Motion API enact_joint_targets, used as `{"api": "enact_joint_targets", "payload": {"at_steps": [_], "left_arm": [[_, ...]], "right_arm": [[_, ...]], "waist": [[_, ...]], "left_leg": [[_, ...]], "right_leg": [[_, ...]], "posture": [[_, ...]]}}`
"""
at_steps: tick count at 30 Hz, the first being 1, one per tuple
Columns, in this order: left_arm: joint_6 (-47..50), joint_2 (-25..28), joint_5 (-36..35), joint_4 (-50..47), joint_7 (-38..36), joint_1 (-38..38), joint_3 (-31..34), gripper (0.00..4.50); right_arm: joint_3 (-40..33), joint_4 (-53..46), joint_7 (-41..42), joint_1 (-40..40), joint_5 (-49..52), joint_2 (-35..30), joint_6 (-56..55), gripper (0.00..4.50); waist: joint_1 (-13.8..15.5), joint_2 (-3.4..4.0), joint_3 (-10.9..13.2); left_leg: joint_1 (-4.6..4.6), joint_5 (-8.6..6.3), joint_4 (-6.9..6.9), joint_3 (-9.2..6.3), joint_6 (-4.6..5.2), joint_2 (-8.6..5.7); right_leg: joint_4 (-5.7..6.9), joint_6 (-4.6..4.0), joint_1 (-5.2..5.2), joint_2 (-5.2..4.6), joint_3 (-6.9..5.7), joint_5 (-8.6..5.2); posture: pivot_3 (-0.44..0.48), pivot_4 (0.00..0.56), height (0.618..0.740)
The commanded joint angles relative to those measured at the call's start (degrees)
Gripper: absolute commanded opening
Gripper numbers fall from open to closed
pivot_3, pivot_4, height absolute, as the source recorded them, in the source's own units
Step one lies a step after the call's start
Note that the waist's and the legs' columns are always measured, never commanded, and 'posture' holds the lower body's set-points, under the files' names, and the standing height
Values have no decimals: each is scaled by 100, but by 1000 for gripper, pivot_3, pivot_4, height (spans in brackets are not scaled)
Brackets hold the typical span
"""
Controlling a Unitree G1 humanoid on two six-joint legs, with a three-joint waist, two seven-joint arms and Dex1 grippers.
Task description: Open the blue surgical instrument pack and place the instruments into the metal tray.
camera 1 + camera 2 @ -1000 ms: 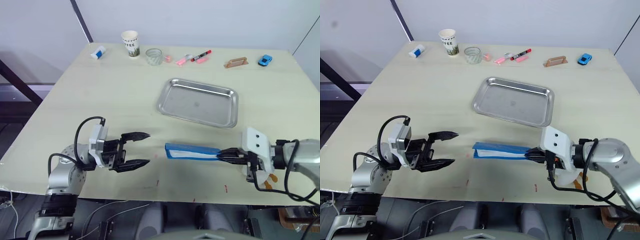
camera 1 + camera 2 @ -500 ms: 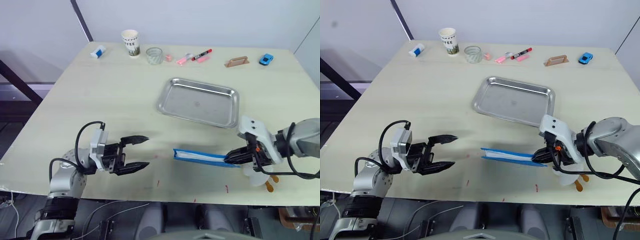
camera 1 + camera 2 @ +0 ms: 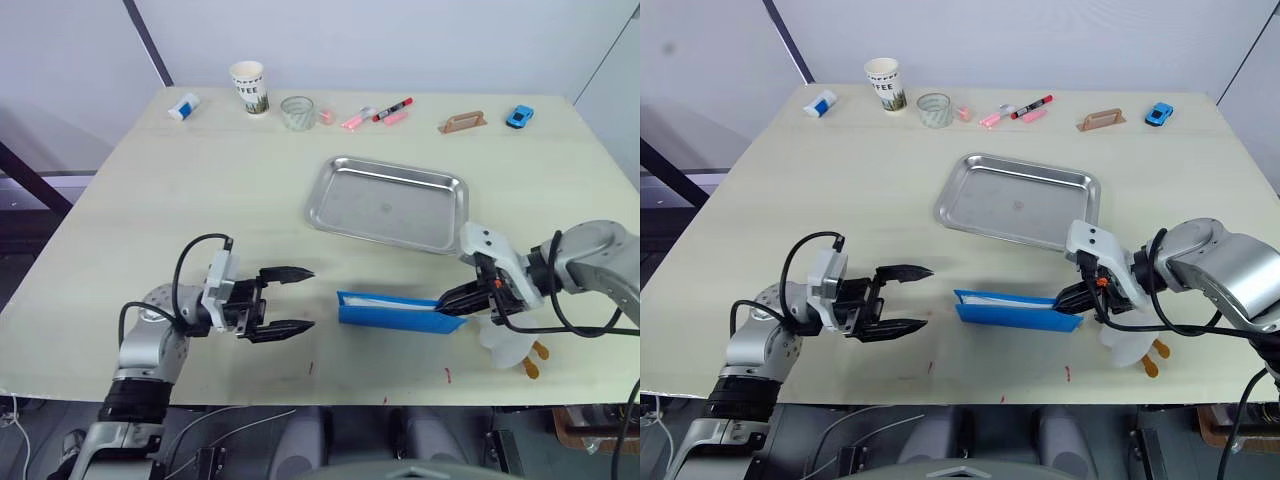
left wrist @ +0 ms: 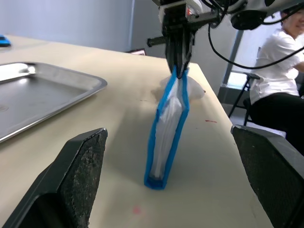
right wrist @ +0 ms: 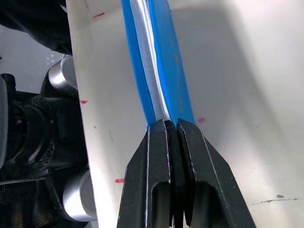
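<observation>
Blue surgical instrument pack (image 3: 392,311) is held long edge down above the table (image 3: 200,200), near the front edge and just in front of the metal tray (image 3: 388,204), which lies empty. The right gripper (image 3: 452,303) pinches the pack's right end, its two black fingers (image 5: 156,175) pressed together on the blue cover with the white lining showing as a stripe between the two blue covers. The pack is not yet open; no instruments can be seen.

The step in hand looks like getting the pack open, and it probably needs both arms. The right gripper would do well to keep its grip low and steady so the pack does not topple or slide, while the left gripper (image 3: 295,300) comes in from the free end and takes just one cover, not both. Pulling the two covers apart slowly, with the lining facing up once the pack falls flat, should keep the tools from spilling onto the table. A grab across both covers would only clamp the pack shut.

The left arm reaches in low from the robot's left, forearm nearly level with the table, its fingers (image 3: 285,273) spread wide and aimed at the pack's near end, apart from it by a clear gap. The right arm bends in from the right, wrist angled down toward the pack's corner. A person in a white shirt (image 4: 280,52) sits beyond the table's edge.
</observation>
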Motion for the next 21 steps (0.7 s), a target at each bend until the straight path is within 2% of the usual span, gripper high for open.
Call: {"api": "enact_joint_targets", "payload": {"at_steps": [1,3,6,8,21], "left_arm": [[-46,-137,66,-191,83,-119,-121,4500],[-74,-265,72,-163,98,-199,-199,4500],[-80,-405,142,-95,93,-307,-315,3670],[-171,-487,246,-41,99,-366,-396,2718],[-260,-802,532,-78,295,-587,-676,2718]], "right_arm": [[139,-15,9,23,-123,23,2,118],[127,-11,9,15,-147,39,11,118],[131,7,11,-21,-180,67,29,0],[127,10,10,-46,-192,89,53,0],[58,-61,-66,-18,-207,184,143,0]], "waist": [[5,0,0],[10,0,0],[5,-5,-3],[4,-5,-3],[3,-5,-3]], "left_leg": [[0,0,0,0,0,0],[0,0,0,-1,0,0],[-1,0,0,-1,0,-1],[0,0,0,-1,0,-1],[0,0,0,-3,0,-1]], "right_leg": [[0,0,0,0,0,0],[0,0,0,-1,-1,0],[0,0,1,-2,-1,0],[0,0,1,0,0,0],[0,0,1,2,1,0]], "posture": [[0,150,740],[0,150,740],[0,150,740],[0,150,740],[0,150,740]]}}
